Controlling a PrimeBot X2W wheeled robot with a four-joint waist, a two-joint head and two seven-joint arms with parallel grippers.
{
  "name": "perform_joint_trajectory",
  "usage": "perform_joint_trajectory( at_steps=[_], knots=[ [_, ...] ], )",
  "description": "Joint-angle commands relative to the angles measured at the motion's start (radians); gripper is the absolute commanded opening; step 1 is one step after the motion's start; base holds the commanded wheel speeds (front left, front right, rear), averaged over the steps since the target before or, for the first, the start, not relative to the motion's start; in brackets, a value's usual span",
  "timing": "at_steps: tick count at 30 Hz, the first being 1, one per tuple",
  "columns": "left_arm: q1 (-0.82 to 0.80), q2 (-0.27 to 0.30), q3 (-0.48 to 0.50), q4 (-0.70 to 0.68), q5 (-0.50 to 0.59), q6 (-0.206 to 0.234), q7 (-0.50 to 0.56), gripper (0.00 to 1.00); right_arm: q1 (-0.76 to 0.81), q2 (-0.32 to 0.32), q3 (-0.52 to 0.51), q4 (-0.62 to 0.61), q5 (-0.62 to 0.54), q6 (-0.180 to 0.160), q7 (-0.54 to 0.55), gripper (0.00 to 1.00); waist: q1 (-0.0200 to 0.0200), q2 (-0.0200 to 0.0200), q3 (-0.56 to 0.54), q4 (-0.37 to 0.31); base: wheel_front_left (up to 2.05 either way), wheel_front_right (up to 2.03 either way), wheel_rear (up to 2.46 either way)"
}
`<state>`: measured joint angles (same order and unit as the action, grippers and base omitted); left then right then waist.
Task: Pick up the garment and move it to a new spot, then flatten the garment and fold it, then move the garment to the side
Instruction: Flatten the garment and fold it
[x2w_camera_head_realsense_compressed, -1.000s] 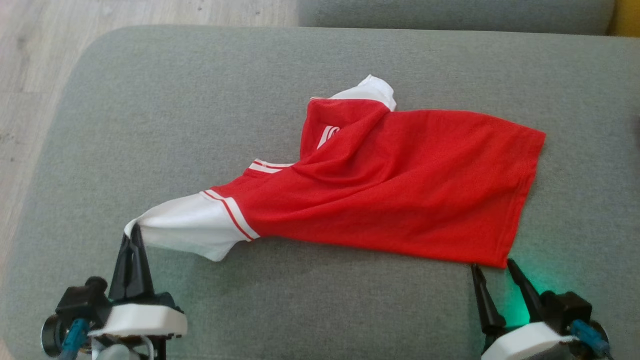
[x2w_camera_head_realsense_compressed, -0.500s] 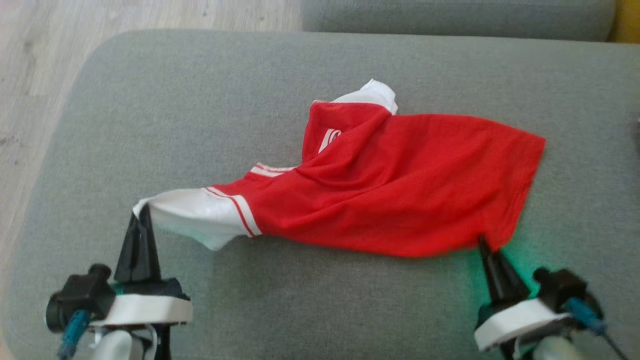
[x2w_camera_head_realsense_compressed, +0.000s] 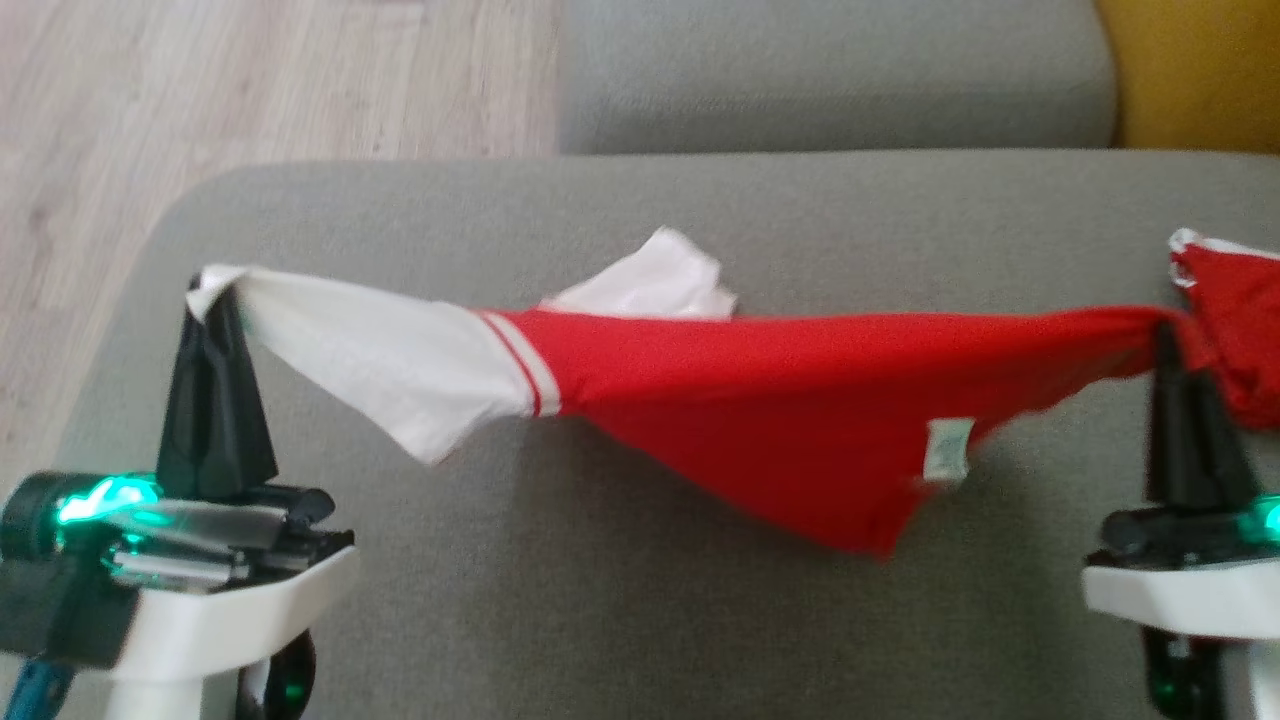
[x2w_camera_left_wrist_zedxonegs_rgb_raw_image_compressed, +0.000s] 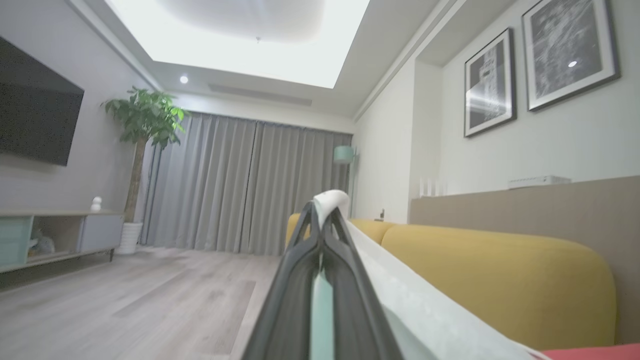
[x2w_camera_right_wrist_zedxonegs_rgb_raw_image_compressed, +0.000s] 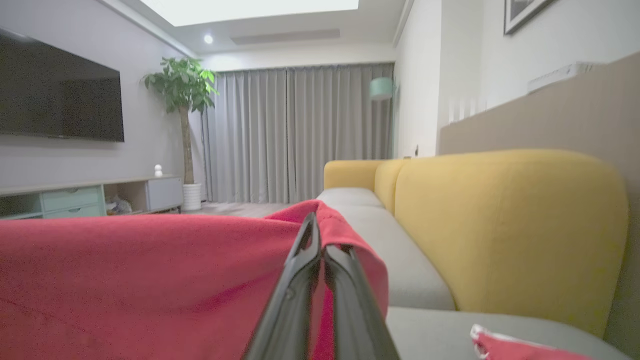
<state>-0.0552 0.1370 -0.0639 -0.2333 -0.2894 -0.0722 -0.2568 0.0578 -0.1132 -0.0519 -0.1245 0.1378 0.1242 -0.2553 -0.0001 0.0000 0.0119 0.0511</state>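
Hanging taut above the grey cushion (x2w_camera_head_realsense_compressed: 600, 620) it lay on a second ago, the garment (x2w_camera_head_realsense_compressed: 760, 390) stretches in mid-air; left gripper (x2w_camera_head_realsense_compressed: 212, 300) pinches the white sleeve (x2w_camera_head_realsense_compressed: 390, 360); right gripper (x2w_camera_head_realsense_compressed: 1163, 335), open before, now clamps the red hem (x2w_camera_head_realsense_compressed: 1115, 332); relocation seems next

Red-and-white garment (x2w_camera_head_realsense_compressed: 760, 400) hangs taut over the cushion (x2w_camera_head_realsense_compressed: 600, 620) — lowest corner perhaps touching it.
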Motion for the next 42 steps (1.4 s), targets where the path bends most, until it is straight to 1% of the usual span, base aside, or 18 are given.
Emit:
perform_joint_trajectory(
  at_steps=[1, 3, 5, 6, 8, 10, 14, 15, 16, 18, 22, 24, 26, 29, 32, 36, 39, 42],
  knots=[
    [-0.042, 0.005, 0.038, -0.060, -0.009, -0.008, -0.005, 0.00, -0.015, -0.028, 0.004, -0.054, -0.006, 0.007, -0.006, 0.00, 0.0001, 0.0000, -0.023, -0.013, 0.00, 0.00, 0.00],
    [-0.046, 0.010, 0.029, -0.078, -0.019, -0.013, 0.015, 0.00, -0.011, -0.044, 0.002, -0.058, -0.010, 0.007, -0.006, 0.00, 0.0001, 0.0000, -0.035, -0.018, 0.00, 0.00, 0.00],
    [-0.055, 0.015, 0.018, -0.074, -0.026, -0.015, 0.042, 0.00, -0.018, -0.064, 0.028, -0.017, 0.003, 0.007, -0.006, 0.00, 0.0001, 0.0000, -0.040, -0.021, 0.00, 0.00, 0.00],
    [-0.055, 0.015, 0.018, -0.074, -0.026, -0.015, 0.042, 0.00, -0.018, -0.064, 0.028, -0.017, 0.003, 0.007, -0.006, 0.00, 0.0001, 0.0000, -0.040, -0.021, 0.00, 0.00, 0.00],
    [-0.066, 0.024, 0.005, -0.043, -0.017, -0.017, 0.066, 0.00, -0.042, -0.084, 0.067, 0.064, 0.033, 0.007, -0.006, 0.00, 0.0001, 0.0000, -0.040, -0.023, 0.00, 0.00, 0.00],
    [-0.078, 0.015, -0.008, 0.006, -0.025, -0.016, 0.086, 0.00, -0.078, -0.103, 0.118, 0.172, 0.068, 0.007, -0.006, 0.00, 0.0001, 0.0000, -0.036, -0.020, 0.00, 0.00, 0.00],
    [-0.110, -0.005, -0.040, 0.118, -0.032, -0.019, 0.087, 0.00, -0.175, -0.122, 0.206, 0.393, 0.155, 0.007, -0.006, 0.00, 0.0001, 0.0000, -0.016, -0.002, 0.00, 0.00, 0.00],
    [-0.129, -0.013, -0.058, 0.169, -0.027, -0.021, 0.074, 0.00, -0.211, -0.118, 0.228, 0.496, 0.219, 0.007, -0.006, 0.95, 0.0001, 0.0000, -0.006, 0.010, 0.00, 0.00, 0.00],
    [-0.138, -0.016, -0.068, 0.192, -0.023, -0.023, 0.067, 0.00, -0.227, -0.122, 0.242, 0.533, 0.240, 0.007, -0.006, 1.00, 0.0001, 0.0000, 0.001, 0.016, 0.00, 0.00, 0.00],
    [-0.159, -0.025, -0.081, 0.228, -0.023, -0.025, 0.050, 0.00, -0.249, -0.124, 0.249, 0.577, 0.287, 0.007, -0.006, 1.00, 0.0001, 0.0000, 0.017, 0.027, 0.00, 0.00, 0.00],
    [-0.189, -0.038, -0.097, 0.277, -0.025, -0.029, 0.026, 0.00, -0.230, -0.132, 0.291, 0.591, 0.438, 0.007, -0.006, 1.00, 0.0001, 0.0000, 0.043, 0.041, 0.00, 0.00, 0.00],
    [-0.202, -0.042, -0.105, 0.294, -0.024, -0.031, 0.017, 0.00, -0.207, -0.156, 0.338, 0.581, 0.531, 0.007, 0.012, 1.00, 0.0001, 0.0000, 0.055, 0.048, 0.00, 0.00, 0.00],
    [-0.213, -0.044, -0.108, 0.307, -0.023, -0.033, 0.011, 0.00, -0.185, -0.192, 0.389, 0.541, 0.617, 0.007, 0.038, 1.00, 0.0001, 0.0000, 0.066, 0.051, 0.00, 0.00, 0.00],
    [-0.227, -0.047, -0.111, 0.321, -0.023, -0.035, 0.004, 0.00, -0.147, -0.251, 0.450, 0.476, 0.708, 0.007, 0.074, 1.00, 0.0001, 0.0000, 0.078, 0.056, 0.00, 0.00, 0.00],
    [-0.234, -0.050, -0.114, 0.330, -0.022, -0.036, 0.000, 0.00, -0.111, -0.302, 0.499, 0.413, 0.760, 0.007, 0.101, 1.00, 0.0001, 0.0000, 0.085, 0.060, 0.00, 0.00, 0.00],
    [-0.237, -0.055, -0.114, 0.336, -0.021, -0.038, -0.003, 0.00, -0.064, -0.345, 0.521, 0.360, 0.803, 0.007, 0.130, 1.00, 0.0001, 0.0000, 0.092, 0.065, 0.00, 0.00, 0.00],
    [-0.233, -0.058, -0.112, 0.338, -0.018, -0.038, -0.004, 0.00, -0.037, -0.357, 0.510, 0.346, 0.823, 0.007, 0.156, 1.00, 0.0001, 0.0000, 0.094, 0.067, 0.00, 0.00, 0.00],
    [-0.229, -0.062, -0.105, 0.329, -0.013, -0.039, -0.005, 0.00, -0.012, -0.355, 0.480, 0.356, 0.816, 0.007, 0.182, 1.00, 0.0001, 0.0000, 0.098, 0.068, 0.00, 0.00, 0.00]
  ],
)
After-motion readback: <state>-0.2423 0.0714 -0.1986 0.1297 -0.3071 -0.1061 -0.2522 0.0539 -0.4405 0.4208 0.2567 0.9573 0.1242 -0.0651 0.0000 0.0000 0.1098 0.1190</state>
